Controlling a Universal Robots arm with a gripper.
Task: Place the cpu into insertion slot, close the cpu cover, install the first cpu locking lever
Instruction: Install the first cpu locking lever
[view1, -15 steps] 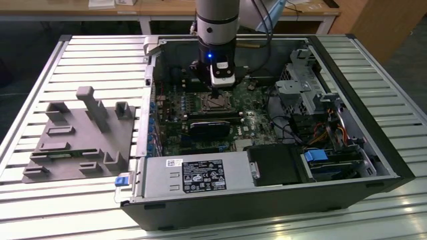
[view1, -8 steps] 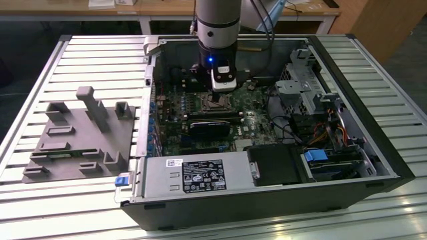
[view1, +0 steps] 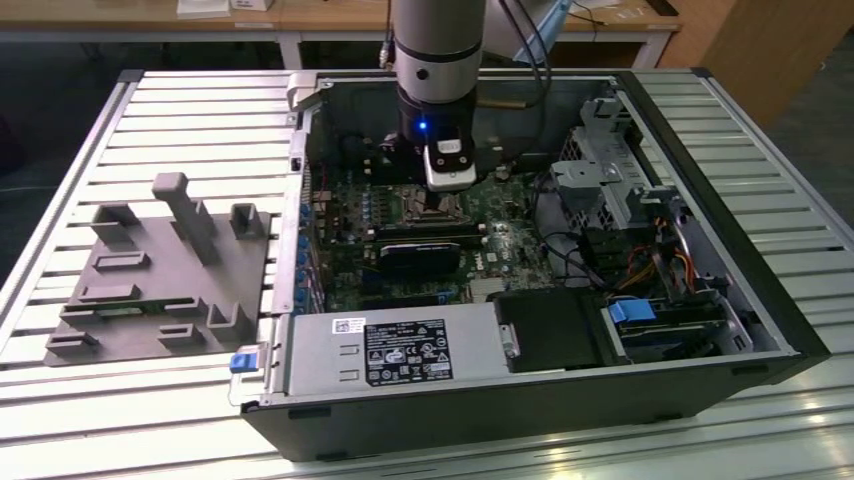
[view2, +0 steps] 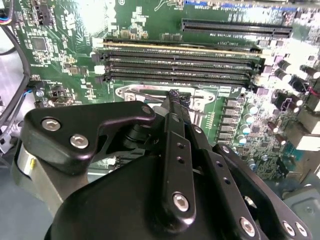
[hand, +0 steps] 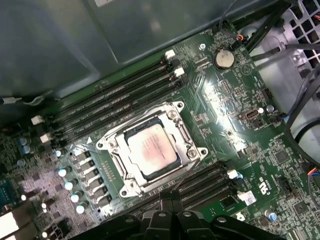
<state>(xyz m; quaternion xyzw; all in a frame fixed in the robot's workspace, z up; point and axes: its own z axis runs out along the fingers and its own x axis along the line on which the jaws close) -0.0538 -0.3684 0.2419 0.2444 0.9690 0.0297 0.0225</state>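
cpu (hand: 151, 149): dull grey metal top | cpu cover (hand: 186, 136): shiny silvery metal frame | gripper (view2: 173, 97): matt black metal links, bright screws | motherboard (hand: 235, 140): glossy green

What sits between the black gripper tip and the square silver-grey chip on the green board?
In the first wrist view, the silvery cover frame's edge lies between gripper and chip.

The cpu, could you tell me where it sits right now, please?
In the first wrist view, the cpu lies flat in the motherboard socket, framed by the cpu cover, between two banks of memory slots, with the claw just beside the socket.
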